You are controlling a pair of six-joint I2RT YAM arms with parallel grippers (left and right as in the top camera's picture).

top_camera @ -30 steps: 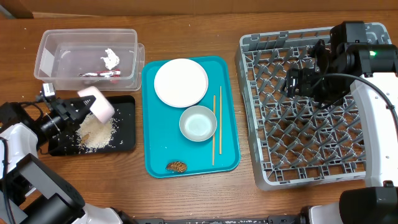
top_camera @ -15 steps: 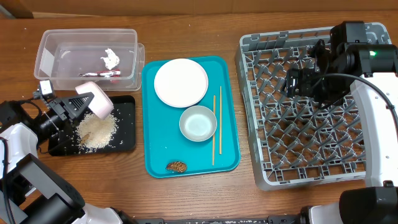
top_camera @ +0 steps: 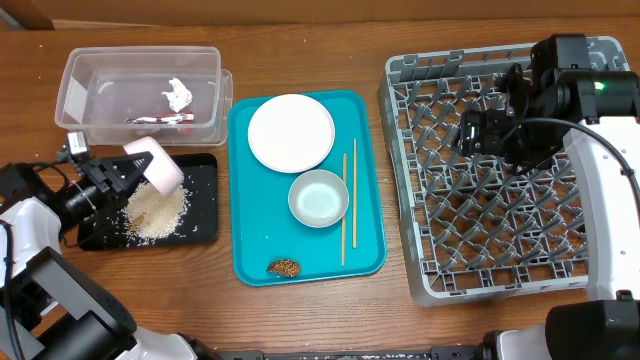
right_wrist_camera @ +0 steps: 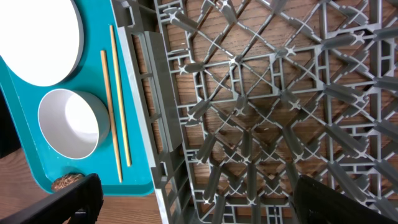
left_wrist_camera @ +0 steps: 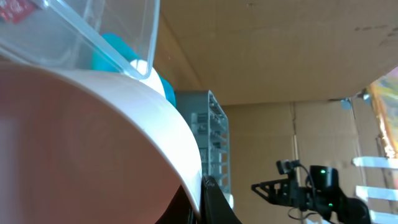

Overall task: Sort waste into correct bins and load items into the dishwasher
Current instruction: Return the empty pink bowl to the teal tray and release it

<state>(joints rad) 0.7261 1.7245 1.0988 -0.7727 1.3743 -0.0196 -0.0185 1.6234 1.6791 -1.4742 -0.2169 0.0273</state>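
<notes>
Your left gripper [top_camera: 118, 180] is clamped on the rim of a pink bowl [top_camera: 155, 165], which is tipped over the black tray [top_camera: 205, 168] at the left of the frame, where rice [top_camera: 158, 212] lies heaped. Your right gripper [right_wrist_camera: 205, 202] hangs empty, fingers spread wide, above the grey rack [top_camera: 500, 200] at the right. The plate [top_camera: 291, 133], chopsticks [top_camera: 348, 205] and brown lump [top_camera: 285, 267] sit on the teal tray [top_camera: 255, 215] at centre.

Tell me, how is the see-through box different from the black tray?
The clear tub is see-through with tall walls; the black tray is dark and shallow. The clear tub holds a tissue and a wrapper; the black tray holds rice. Both are rectangles left of the teal tray.
</notes>
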